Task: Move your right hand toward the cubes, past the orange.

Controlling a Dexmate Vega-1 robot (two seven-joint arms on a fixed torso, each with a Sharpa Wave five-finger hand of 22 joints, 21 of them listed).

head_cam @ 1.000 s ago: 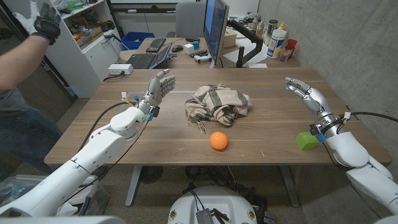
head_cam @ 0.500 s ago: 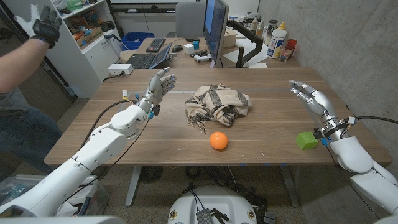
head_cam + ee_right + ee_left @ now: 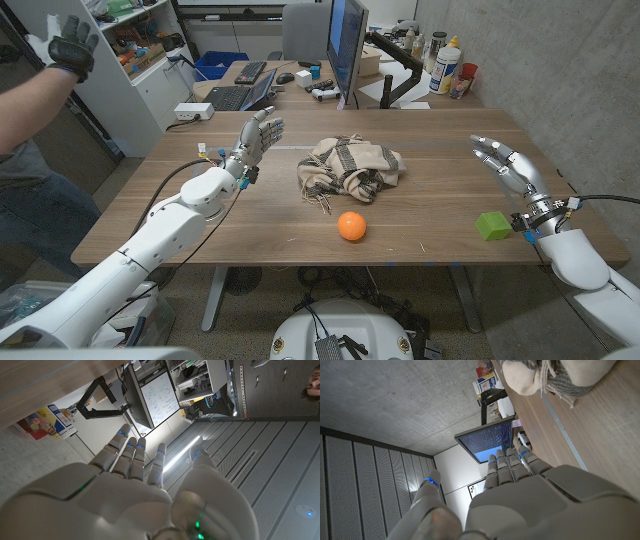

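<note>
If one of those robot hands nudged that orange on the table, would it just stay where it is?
Probably not. The orange looks round and sits loose on the smooth wooden table, touching nothing, so a nudge would likely send it rolling. It seems firm and would probably keep its shape, unlike the crumpled cloth behind it.

Bare table (image 3: 440, 215) between orange (image 3: 350, 226) and cube (image 3: 491, 225)

Right hand (image 3: 505, 162) is raised at 3 o'clock, fingers apart, holding nothing. Left hand (image 3: 256, 137), at 10 o'clock, likewise.
</note>
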